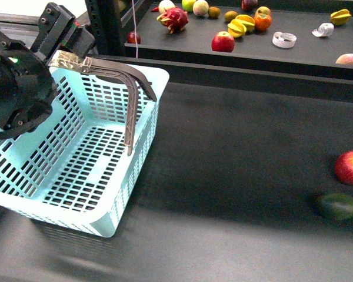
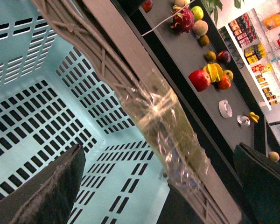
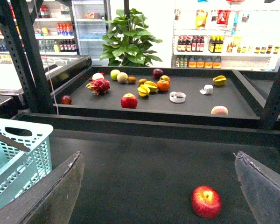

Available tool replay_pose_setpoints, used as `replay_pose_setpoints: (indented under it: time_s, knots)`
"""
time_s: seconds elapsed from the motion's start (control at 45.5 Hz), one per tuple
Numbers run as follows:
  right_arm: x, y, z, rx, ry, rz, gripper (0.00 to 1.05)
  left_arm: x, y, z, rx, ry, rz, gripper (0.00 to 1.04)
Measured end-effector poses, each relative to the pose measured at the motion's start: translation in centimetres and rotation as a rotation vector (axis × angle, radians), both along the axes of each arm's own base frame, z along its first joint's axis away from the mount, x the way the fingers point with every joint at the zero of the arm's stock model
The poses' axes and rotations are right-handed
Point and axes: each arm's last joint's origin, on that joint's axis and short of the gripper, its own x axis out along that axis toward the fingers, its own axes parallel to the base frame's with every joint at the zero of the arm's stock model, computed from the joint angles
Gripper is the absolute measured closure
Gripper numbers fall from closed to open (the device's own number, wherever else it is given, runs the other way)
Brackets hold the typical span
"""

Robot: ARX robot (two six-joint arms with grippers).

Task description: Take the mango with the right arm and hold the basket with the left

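Mango: visible in the front view. The near worktop (image 1: 235,153) shows only an apple (image 1: 350,167) and the dark green mango (image 1: 339,206), far right. Expect smooth, slippery, bruisable skin; grip across the short axis. Basket (image 1: 76,176) stands left; left fingers (image 2: 51,186) spread astride its taped handle (image 2: 163,121). Right fingers (image 3: 51,196) spread, empty.

Left arm up at the far left, right arm seen only through its own wrist camera; both sets of jaws spread.

From the front view I see my left arm (image 1: 15,88) as a bulky black mass at the upper left, its green light (image 1: 12,59) lit, the wrist angled up and toward the right. The left gripper (image 2: 158,184) stands wide apart, dark fingers (image 2: 51,186) at either edge of its wrist view. The right gripper (image 3: 158,186) is likewise spread wide, level, nothing between its fingers. The right arm does not show in the front view.
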Motion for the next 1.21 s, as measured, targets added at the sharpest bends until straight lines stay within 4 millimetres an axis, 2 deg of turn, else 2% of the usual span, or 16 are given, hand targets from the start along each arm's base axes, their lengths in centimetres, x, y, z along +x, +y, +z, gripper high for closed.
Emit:
replay_pose_setpoints:
  time_s: [0.351,0.549,0.571,0.703,0.747,0.878,1.01,1.098,1.208]
  knots:
    - [0.0,0.0,0.0,0.0,0.0,0.0,0.08,5.5,0.1,-0.1,-0.024,-0.036,0.042,0.06]
    - [0.0,0.0,0.0,0.0,0.0,0.0,0.08,7.0,-0.3,-0.6,-0.018,-0.024,0.048,0.06]
    - [0.0,0.0,0.0,0.0,0.0,0.0,0.08,7.0,-0.4,-0.6,-0.017,-0.023,0.047,0.07]
    - [0.0,0.0,0.0,0.0,0.0,0.0,0.08,7.1,-1.1,-0.5,-0.023,-0.03,0.043,0.28]
    - [0.0,0.0,0.0,0.0,0.0,0.0,0.08,7.1,-1.3,-0.6,-0.025,-0.031,0.046,0.35]
    - [0.0,0.0,0.0,0.0,0.0,0.0,0.08,6.8,-2.1,-1.0,-0.044,-0.016,0.034,0.65]
    - [0.0,0.0,0.0,0.0,0.0,0.0,0.08,5.6,-2.8,-0.2,-0.082,0.024,-0.018,0.84]
    - [0.0,0.0,0.0,0.0,0.0,0.0,0.08,3.2,-3.3,0.7,-0.036,0.014,-0.093,0.86]
    - [0.0,0.0,0.0,0.0,0.0,0.0,0.08,-0.5,-3.9,3.0,-0.055,-0.029,-0.198,0.87]
